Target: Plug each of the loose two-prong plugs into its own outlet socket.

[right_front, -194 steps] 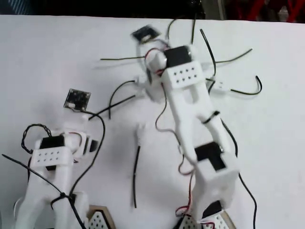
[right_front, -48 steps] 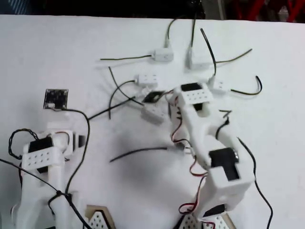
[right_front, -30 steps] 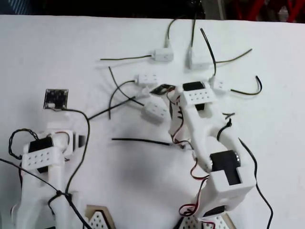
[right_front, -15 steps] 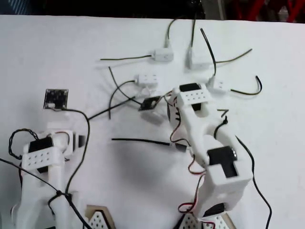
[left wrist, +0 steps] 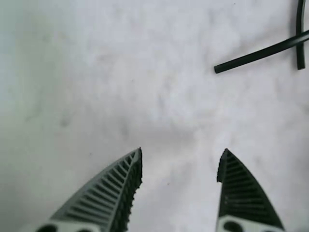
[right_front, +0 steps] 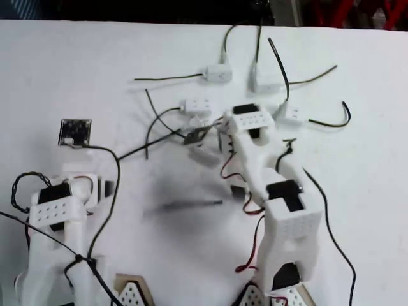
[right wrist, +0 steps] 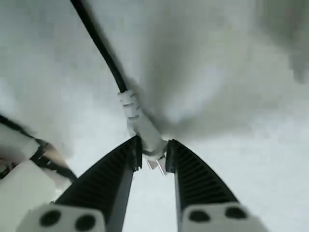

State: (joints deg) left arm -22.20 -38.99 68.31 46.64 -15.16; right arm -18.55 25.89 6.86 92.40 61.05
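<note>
My right gripper (right wrist: 153, 153) is shut on a white two-prong plug (right wrist: 140, 126); its prongs poke out between the fingers and its black cable (right wrist: 96, 43) trails away over the table. In the high view this gripper (right_front: 234, 192) sits under the folded right arm at mid-table, with the cable (right_front: 185, 205) stretching left. Several white outlet sockets lie beyond: one (right_front: 217, 74) at the back, one (right_front: 197, 105) nearer, one (right_front: 292, 113) to the right. My left gripper (left wrist: 179, 162) is open over bare table, at the near left (right_front: 108, 188).
Thin black cables (right_front: 159, 127) curl across the middle and far side of the white table (right_front: 76, 64). A loose cable end (left wrist: 260, 50) lies ahead of the left gripper. A small dark board (right_front: 75, 131) sits left. A white block (right wrist: 19, 188) lies beside the right gripper.
The right arm pulled back from the far sockets and took hold of the plug that lay mid-table. In the last second its cable swung toward the near edge. The left arm shifted slightly left early on.
</note>
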